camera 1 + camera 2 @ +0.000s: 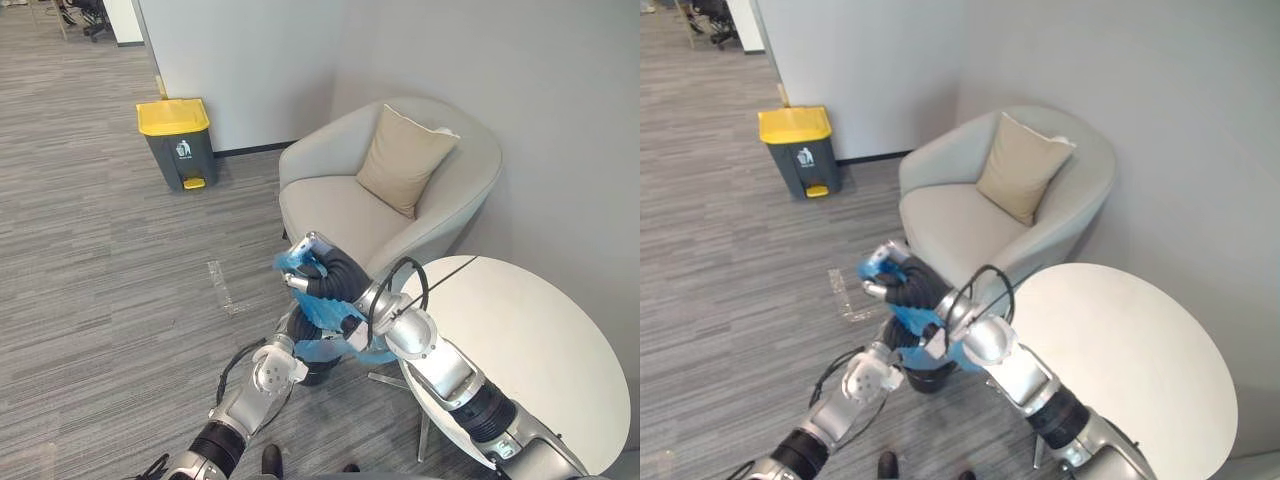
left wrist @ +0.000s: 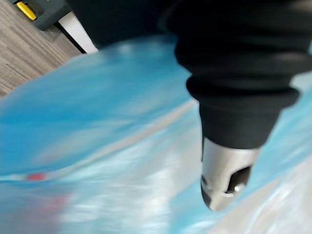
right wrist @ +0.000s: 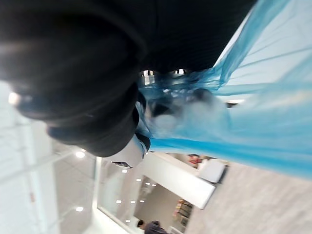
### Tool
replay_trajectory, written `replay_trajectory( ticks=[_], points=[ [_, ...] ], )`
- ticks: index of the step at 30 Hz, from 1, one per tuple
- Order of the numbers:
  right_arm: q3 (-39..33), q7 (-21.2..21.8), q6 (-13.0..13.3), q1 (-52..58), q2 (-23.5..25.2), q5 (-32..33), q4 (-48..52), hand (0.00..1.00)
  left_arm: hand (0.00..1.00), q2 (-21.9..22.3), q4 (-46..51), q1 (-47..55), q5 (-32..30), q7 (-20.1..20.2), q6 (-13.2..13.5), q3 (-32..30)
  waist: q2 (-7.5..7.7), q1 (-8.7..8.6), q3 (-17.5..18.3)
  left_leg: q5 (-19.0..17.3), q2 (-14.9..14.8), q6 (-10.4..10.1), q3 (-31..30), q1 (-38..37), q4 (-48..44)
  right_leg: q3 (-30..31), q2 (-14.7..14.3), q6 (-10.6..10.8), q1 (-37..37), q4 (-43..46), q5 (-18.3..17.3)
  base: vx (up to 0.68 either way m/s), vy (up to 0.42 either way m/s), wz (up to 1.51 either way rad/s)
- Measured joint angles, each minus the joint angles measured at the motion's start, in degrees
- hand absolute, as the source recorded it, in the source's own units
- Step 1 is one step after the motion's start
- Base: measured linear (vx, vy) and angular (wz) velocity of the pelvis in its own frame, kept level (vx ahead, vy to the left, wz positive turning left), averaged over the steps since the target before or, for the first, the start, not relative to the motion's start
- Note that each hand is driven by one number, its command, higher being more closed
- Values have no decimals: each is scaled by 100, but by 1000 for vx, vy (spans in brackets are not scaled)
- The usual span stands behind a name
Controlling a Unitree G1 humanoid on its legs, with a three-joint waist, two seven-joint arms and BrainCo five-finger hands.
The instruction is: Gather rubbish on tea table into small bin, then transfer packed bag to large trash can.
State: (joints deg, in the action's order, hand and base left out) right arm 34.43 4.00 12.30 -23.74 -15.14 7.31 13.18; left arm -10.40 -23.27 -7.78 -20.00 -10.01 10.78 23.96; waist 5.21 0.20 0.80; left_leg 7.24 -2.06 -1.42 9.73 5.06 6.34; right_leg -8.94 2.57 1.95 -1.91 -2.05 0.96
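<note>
A: Seating?
B: Round white table [image 1: 530, 350] near right. Grey upholstered armchair [image 1: 330, 215] behind it, in the wall corner, with a beige square cushion [image 1: 405, 160] on its seat.
A: Rest?
B: Yellow-lidded grey trash can [image 1: 178, 140] far left, against the wall. Blue plastic bag [image 1: 325, 310] left of the table, before the armchair.

We count one blue bag [image 1: 325, 312], one small dark bin [image 1: 925, 378], one yellow-lidded trash can [image 1: 178, 140], one grey armchair [image 1: 330, 215], one beige cushion [image 1: 405, 160] and one round white table [image 1: 530, 350].
</note>
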Motion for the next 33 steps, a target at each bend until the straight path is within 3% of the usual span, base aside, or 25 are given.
replay_trajectory(
  ticks=[14,15,24,33],
  points=[
    [304,41,0,-247,166,406,-1,100,0,11,-172,-158,-6,-228,-29,193,51,-32,7,-2,-29,-4,63,-38,0,66,-22,-24,-9,77,15,15,1,-2],
    [322,45,0,-247,167,409,-1,100,100,17,-221,-173,-6,-229,-30,209,51,-32,7,-2,-29,-5,65,-38,0,71,-21,-24,-21,78,14,0,0,0],
    [487,88,-4,-245,394,678,-3,100,100,75,-520,-338,12,-362,-158,301,73,-71,-3,8,-30,-10,72,-17,0,81,-21,-30,-39,79,9,12,3,0],
    [533,171,13,-13,409,826,-3,100,100,112,-749,-442,451,-357,-158,379,80,-107,0,29,-30,21,72,-25,0,84,-22,-32,-30,79,10,14,2,0]
  ],
)
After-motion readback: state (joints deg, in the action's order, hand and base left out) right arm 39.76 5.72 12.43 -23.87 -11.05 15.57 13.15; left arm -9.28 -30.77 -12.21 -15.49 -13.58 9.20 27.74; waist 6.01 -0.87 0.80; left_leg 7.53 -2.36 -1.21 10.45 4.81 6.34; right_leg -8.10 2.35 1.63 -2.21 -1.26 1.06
